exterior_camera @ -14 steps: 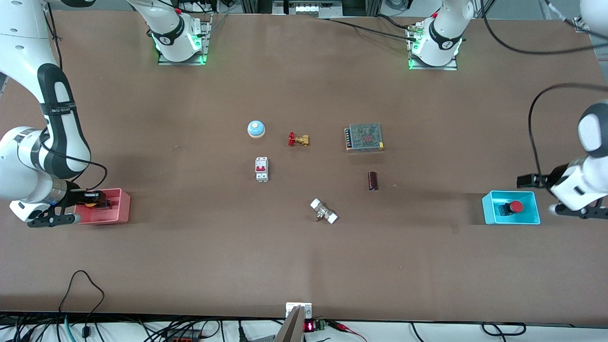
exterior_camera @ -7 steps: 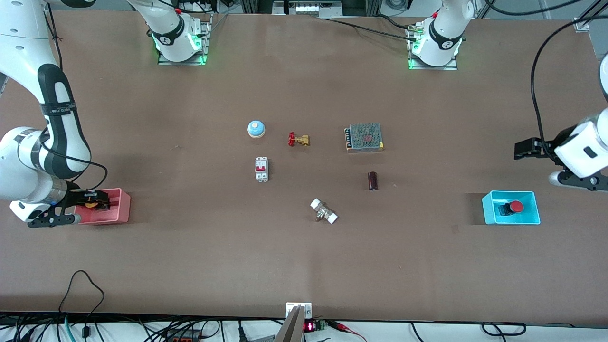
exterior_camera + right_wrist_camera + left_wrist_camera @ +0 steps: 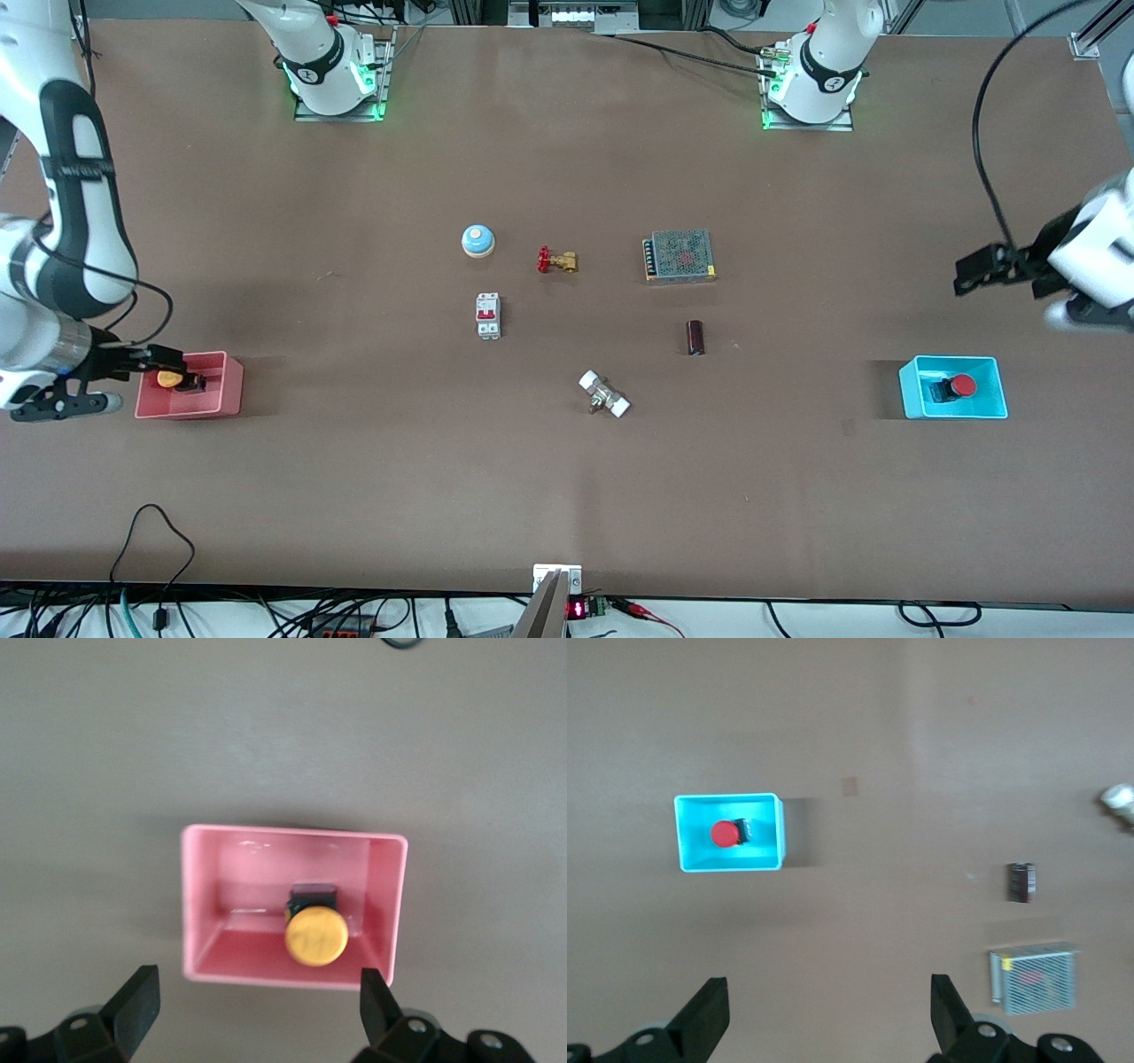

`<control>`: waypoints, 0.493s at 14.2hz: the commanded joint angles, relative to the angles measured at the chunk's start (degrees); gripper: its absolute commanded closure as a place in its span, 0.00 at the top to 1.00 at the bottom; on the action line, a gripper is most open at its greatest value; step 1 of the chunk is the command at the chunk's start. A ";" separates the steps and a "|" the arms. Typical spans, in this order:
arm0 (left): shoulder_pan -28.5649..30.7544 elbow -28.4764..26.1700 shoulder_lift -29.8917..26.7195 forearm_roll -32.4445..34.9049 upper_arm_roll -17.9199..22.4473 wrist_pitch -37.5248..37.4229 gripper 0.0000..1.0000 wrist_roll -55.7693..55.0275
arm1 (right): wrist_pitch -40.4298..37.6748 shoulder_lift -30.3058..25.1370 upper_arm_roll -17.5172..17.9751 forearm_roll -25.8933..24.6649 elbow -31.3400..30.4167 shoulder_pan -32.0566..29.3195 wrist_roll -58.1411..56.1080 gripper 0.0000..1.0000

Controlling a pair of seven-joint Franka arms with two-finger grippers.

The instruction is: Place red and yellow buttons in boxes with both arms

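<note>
Just dropped the yellow button [image 3: 314,935] into the pink box [image 3: 200,904]; red button [image 3: 725,834] sits in the cyan box [image 3: 776,833]. Right gripper [image 3: 252,1005] and left gripper [image 3: 824,1019] both wide, empty, so basically done.

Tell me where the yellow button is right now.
The yellow button lies inside the pink box at the right arm's end of the table, with the open right gripper above that box.

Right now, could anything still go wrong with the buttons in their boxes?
Maybe two things. The open right gripper is rising well above the pink box, but a clumsy move back down might bump its rim or knock the yellow button out. The yellow button lies close to one wall, so a jolt might tip it. The red button in the cyan box looks safe; the open left gripper is well clear.
</note>
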 commanded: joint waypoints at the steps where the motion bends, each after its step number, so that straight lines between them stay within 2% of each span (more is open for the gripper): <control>1: -5.56 -12.02 -10.11 3.46 3.42 4.15 1.00 -0.53 | -4.85 -7.15 0.58 0.18 -0.99 2.77 -0.20 1.00; 7: -5.05 -9.93 -7.13 3.67 2.98 3.99 1.00 -0.61 | -11.97 -18.14 0.76 -1.67 -2.83 9.62 0.06 1.00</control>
